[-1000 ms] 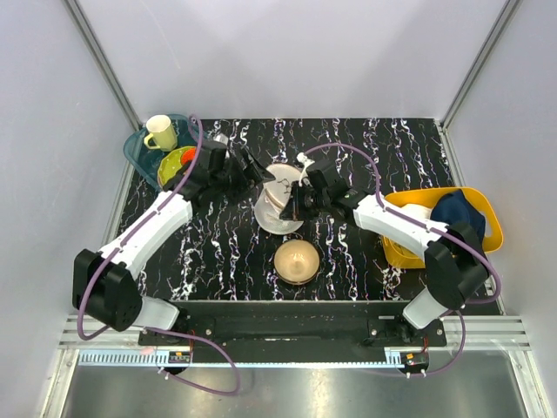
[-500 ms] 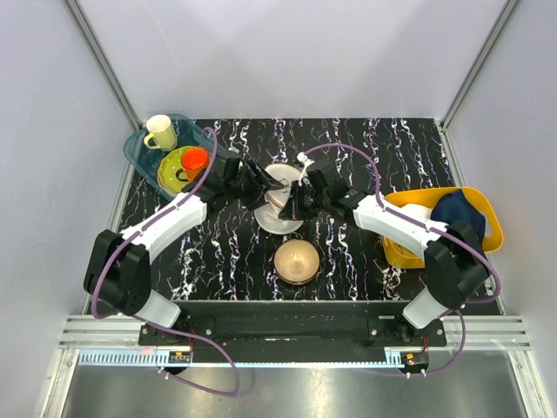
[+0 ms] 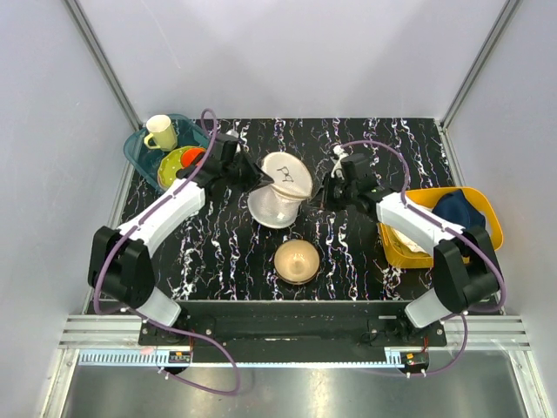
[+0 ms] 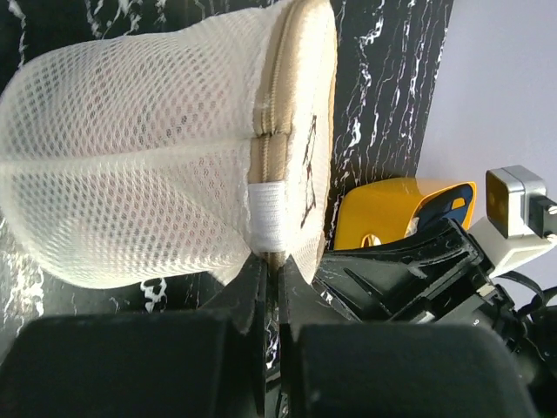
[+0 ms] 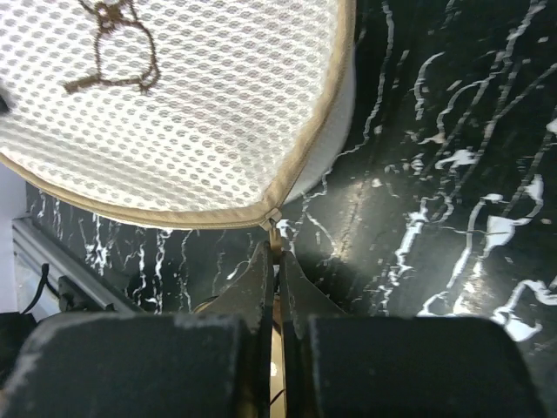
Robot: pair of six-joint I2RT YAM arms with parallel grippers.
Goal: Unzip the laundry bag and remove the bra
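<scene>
The cream mesh laundry bag (image 3: 271, 206) lies tilted mid-table, its round lid (image 3: 288, 174) with the small bra drawing (image 5: 113, 43) turned up. My left gripper (image 3: 251, 177) is shut on the white tab (image 4: 268, 213) at the bag's zip seam, on the bag's left side. On the right side, my right gripper (image 3: 321, 197) is shut on the zip pull (image 5: 276, 228) at the lid's rim. In the left wrist view the mesh wall (image 4: 130, 157) fills the upper left. The bra is hidden.
A bronze bowl (image 3: 296, 259) sits in front of the bag. At the right a yellow bin (image 3: 439, 252) holds a dark blue cloth (image 3: 457, 209) and a white cloth (image 3: 402, 236). A teal tray (image 3: 137, 150) at the back left holds a cream mug (image 3: 159, 132), green bowl (image 3: 172, 164) and orange cup (image 3: 193, 155).
My left gripper closed on the bag's tab. The right gripper moved right with the zip pull. The lid now faces up and is fully visible.
</scene>
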